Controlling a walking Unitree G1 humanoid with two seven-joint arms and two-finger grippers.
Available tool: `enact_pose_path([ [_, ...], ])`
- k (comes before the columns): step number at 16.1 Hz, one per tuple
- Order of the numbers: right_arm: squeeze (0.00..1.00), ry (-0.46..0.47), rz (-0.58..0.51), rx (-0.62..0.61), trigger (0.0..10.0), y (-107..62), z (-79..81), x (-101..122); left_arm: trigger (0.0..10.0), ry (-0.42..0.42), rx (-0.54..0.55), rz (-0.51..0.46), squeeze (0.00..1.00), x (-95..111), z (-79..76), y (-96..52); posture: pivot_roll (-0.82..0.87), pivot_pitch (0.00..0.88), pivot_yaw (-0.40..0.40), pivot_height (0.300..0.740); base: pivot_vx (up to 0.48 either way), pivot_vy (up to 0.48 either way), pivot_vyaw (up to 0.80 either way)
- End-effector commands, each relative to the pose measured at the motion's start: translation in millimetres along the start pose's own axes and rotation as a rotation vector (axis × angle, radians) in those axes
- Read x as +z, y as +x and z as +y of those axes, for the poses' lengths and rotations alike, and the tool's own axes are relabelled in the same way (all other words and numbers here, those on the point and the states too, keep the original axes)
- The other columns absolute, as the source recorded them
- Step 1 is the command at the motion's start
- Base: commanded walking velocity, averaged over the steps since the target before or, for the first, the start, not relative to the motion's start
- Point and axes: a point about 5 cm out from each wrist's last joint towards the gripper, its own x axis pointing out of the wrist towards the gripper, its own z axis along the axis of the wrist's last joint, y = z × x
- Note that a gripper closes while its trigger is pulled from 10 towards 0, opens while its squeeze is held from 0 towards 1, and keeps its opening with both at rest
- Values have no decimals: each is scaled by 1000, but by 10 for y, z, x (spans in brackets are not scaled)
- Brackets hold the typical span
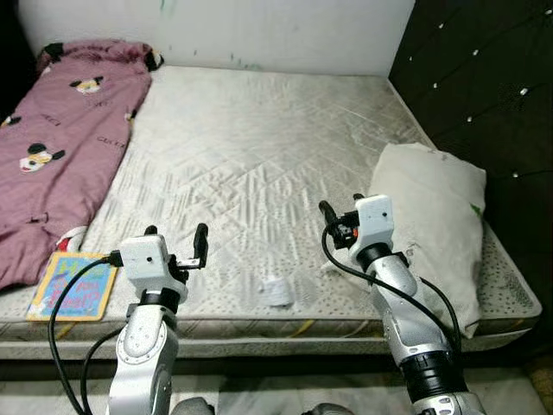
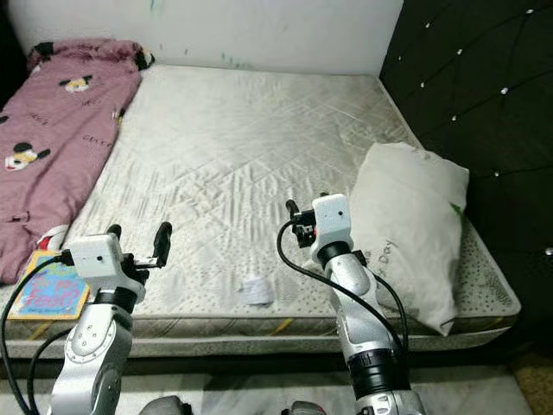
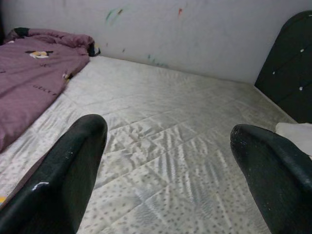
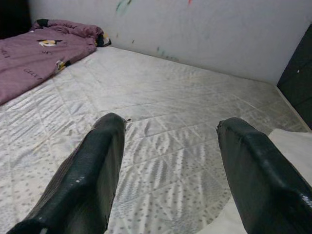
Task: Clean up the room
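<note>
Hovering over mattress — left claw, right claw, both spread.

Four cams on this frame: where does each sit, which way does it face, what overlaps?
Left eye: head, looking down at the bare quilted grey mattress; both silver arms show.
Right eye: head, same scene; white pillow beside the right claw.
Left wrist: along the open left claw toward the white wall.
Right wrist: along the open right claw, same wall.
Shared: every view has the pink cartoon-print blanket.
</note>
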Motion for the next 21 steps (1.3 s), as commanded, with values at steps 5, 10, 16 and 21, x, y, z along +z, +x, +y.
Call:
enact_pose_path([
  [5, 0, 0, -10, -7, 10000, 3, -35, 25, 10000, 16, 0, -9, 0, 34, -2, 7, 1, 16, -61, 740, 185, 0, 0],
  [10, 0, 2, -8, -13, 10000, 1, -44, 19, 10000, 14, 2, -8, 0, 31, 5, 11, 0, 12, -59, 740, 0, 0, 0],
  [16, 0, 5, -6, -17, 10000, 0, -43, 12, 10000, 17, 9, -6, 0, 32, 12, 23, 1, 10, -56, 740, 0, 0, -435],
  [21, 0, 27, -31, -82, 10000, -26, -139, 65, 10000, 88, 169, -25, 0, 62, 227, -36, -1, 8, -51, 740, 0, 0, 0],
])
